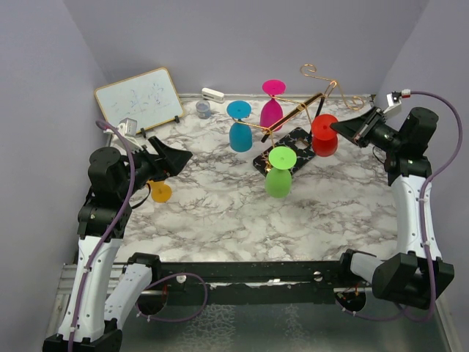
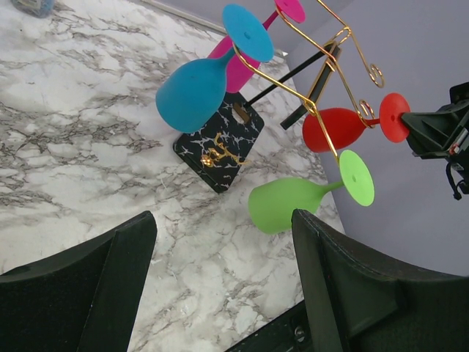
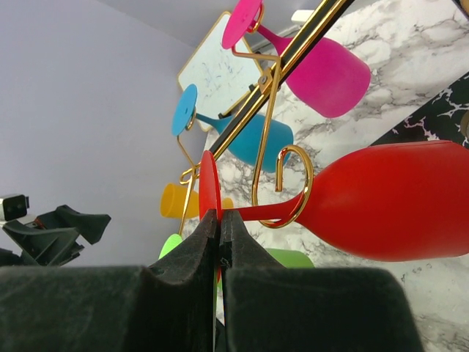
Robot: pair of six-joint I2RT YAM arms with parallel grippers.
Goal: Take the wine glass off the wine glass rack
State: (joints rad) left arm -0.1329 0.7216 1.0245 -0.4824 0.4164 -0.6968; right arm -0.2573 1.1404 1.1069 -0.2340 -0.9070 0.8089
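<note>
The wine glass rack (image 1: 297, 111) is a gold wire stand on a black patterned base (image 1: 287, 149) at the middle back of the table. A pink (image 1: 272, 110), a blue (image 1: 240, 132), a green (image 1: 279, 176) and a red wine glass (image 1: 325, 136) hang from it, bowls down. My right gripper (image 1: 337, 127) is shut on the edge of the red glass's foot disc (image 3: 208, 183); the stem still sits in a gold hook (image 3: 289, 187). My left gripper (image 1: 180, 157) is open and empty, well left of the rack (image 2: 322, 66).
A yellow glass (image 1: 159, 191) stands on the marble table by my left gripper. A whiteboard (image 1: 139, 99) leans at the back left, with a small grey cup (image 1: 203, 110) and a white object (image 1: 212, 94) near the back wall. Purple walls close in on both sides.
</note>
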